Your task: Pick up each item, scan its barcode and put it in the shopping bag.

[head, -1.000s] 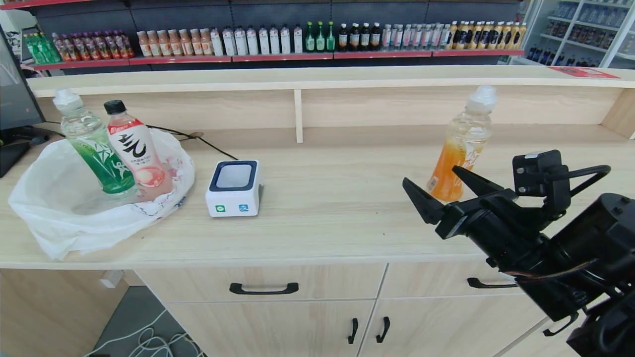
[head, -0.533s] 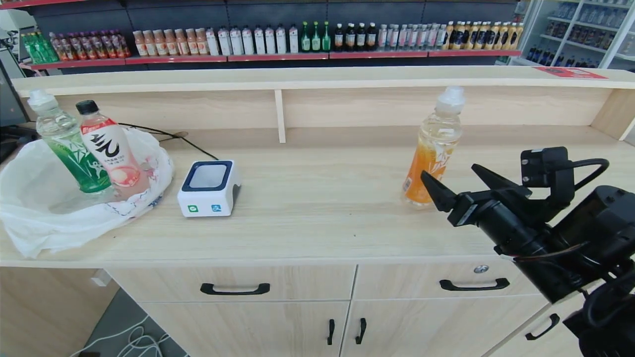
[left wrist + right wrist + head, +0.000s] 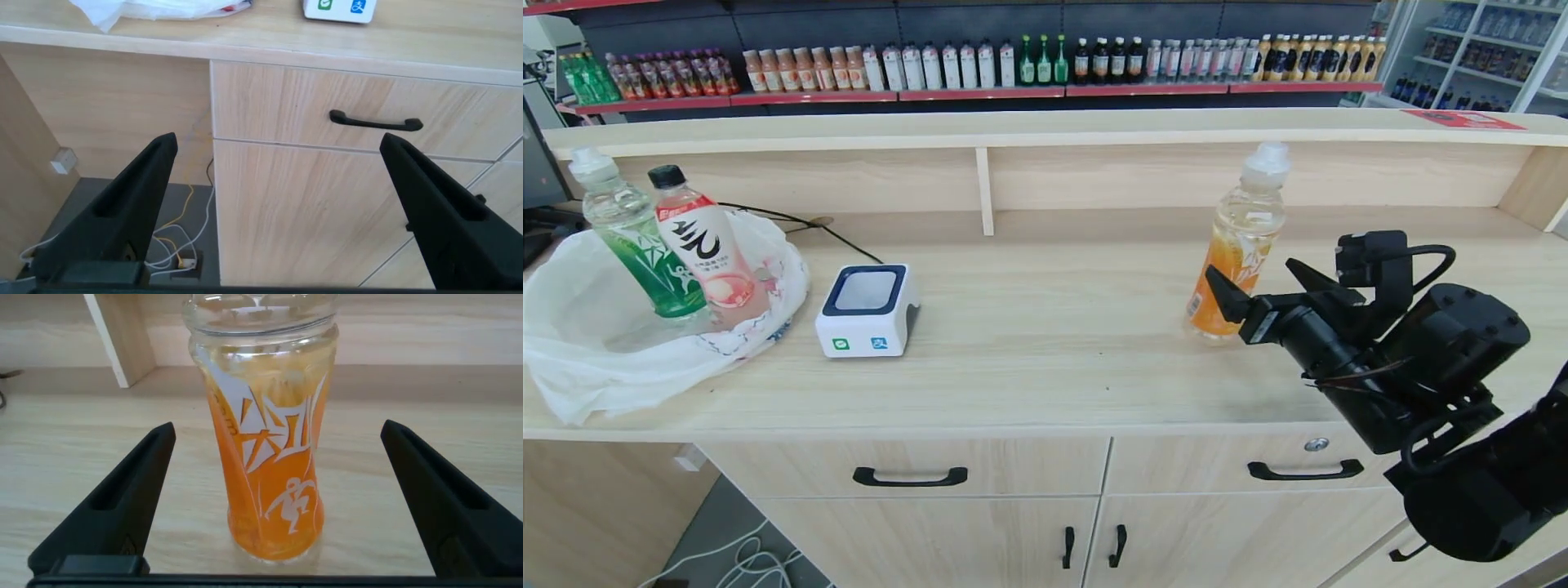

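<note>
An orange drink bottle (image 3: 1237, 245) with a white cap stands upright on the right part of the counter. My right gripper (image 3: 1262, 286) is open just in front of it, one finger overlapping its lower part; the bottle (image 3: 270, 449) sits between and beyond the spread fingers, untouched. The white shopping bag (image 3: 596, 351) lies at the counter's left end with a green bottle (image 3: 645, 245) and a pink bottle (image 3: 707, 249) standing in it. A white scanner (image 3: 866, 310) with a dark window sits beside the bag. My left gripper (image 3: 278, 212) hangs open below the counter, facing the drawer front.
A raised wooden ledge (image 3: 1045, 131) with a divider runs along the counter's back. A black cable (image 3: 841, 229) leads from the scanner toward the back left. Drawers with black handles (image 3: 911, 475) lie under the counter edge. Shelves of bottles (image 3: 1045, 61) stand behind.
The head camera panned right early on. My right gripper has moved forward toward the orange bottle, staying open. The bottles, bag and scanner have not moved.
</note>
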